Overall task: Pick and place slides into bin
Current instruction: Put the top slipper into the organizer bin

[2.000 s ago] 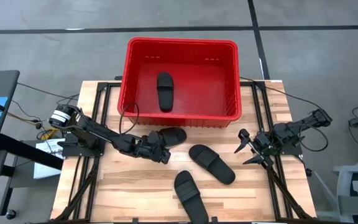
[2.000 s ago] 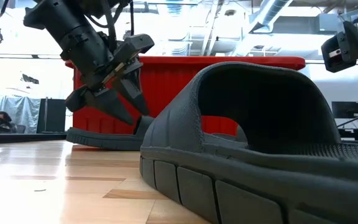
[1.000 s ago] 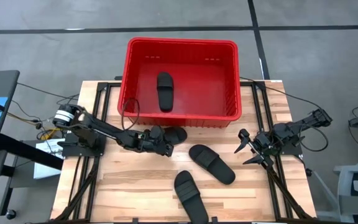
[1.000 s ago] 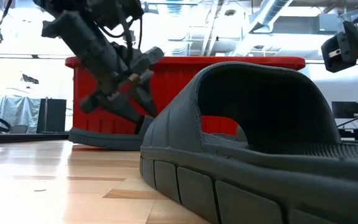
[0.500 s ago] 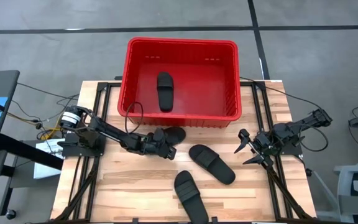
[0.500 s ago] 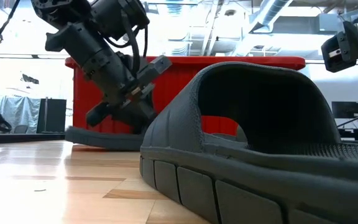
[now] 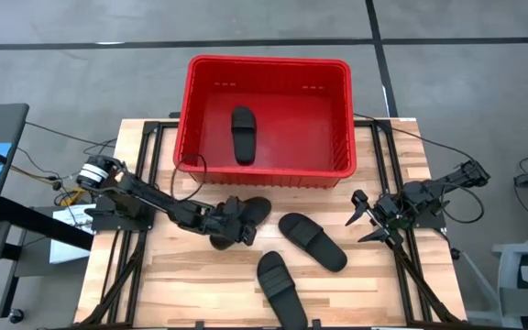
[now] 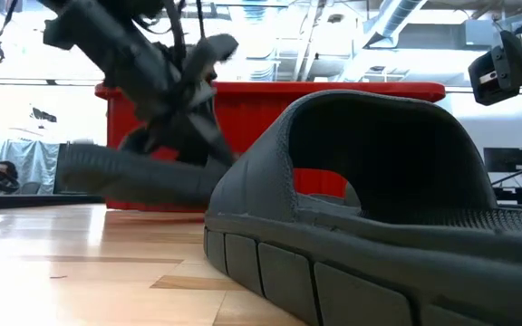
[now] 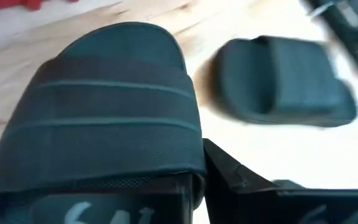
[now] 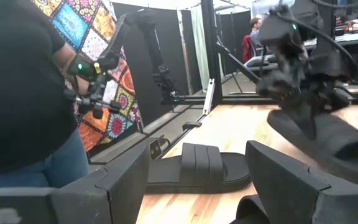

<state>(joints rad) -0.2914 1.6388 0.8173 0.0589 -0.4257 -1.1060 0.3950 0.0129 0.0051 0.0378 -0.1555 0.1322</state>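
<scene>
Black rubber slide [image 7: 246, 214] is clamped in the left hand [image 7: 225, 225], lifted off the table [image 7: 191, 275].

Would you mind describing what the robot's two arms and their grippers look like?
Both arms are dark, jointed and slender. The left gripper and right gripper each end in two black, angular fingers. The left arm's base has a pale round fitting with thin cables trailing off.
</scene>
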